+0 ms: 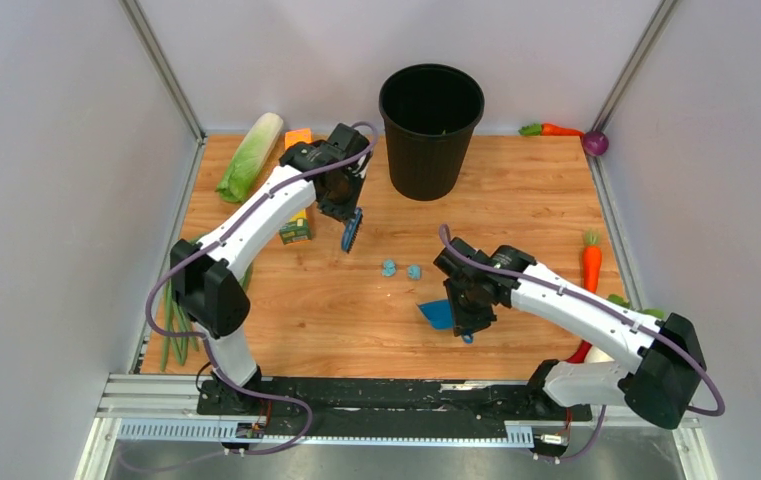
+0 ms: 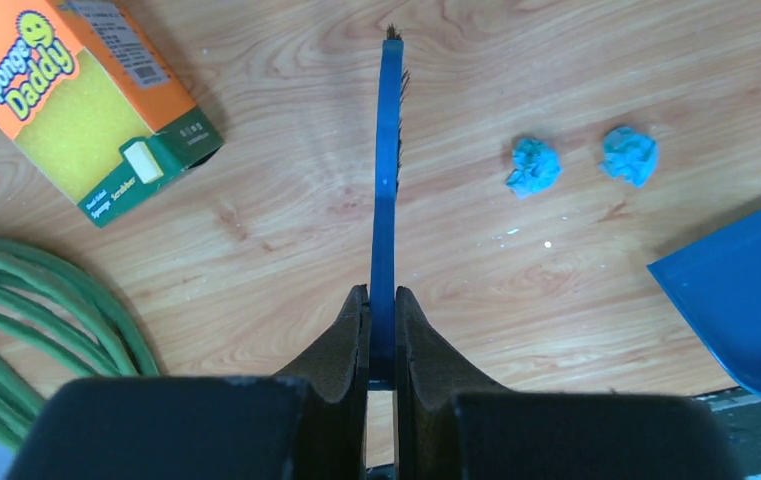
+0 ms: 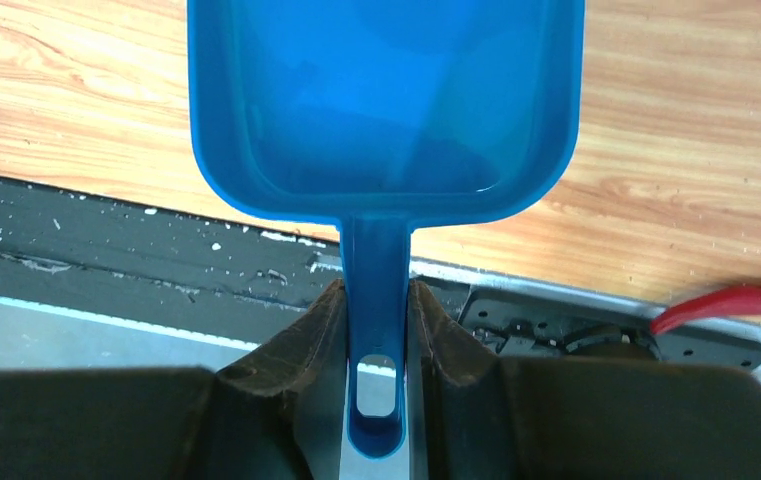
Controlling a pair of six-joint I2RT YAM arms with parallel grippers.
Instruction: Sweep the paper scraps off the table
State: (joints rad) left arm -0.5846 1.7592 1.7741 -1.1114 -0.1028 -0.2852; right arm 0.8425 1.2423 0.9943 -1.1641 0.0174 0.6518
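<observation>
The left gripper (image 2: 381,303) is clenched on a thin blue hand brush with black bristles (image 2: 386,170). The right gripper (image 3: 376,300) clamps the handle of a blue plastic dustpan (image 3: 386,100). Two crumpled teal paper scraps (image 2: 534,166) lie in the upper right of the left wrist view on the light-brown wooden table (image 2: 256,200), between brush and dustpan.

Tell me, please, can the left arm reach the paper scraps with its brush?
Probably yes: the left gripper holds the brush, and only bare table separates it from the paper scraps.
</observation>
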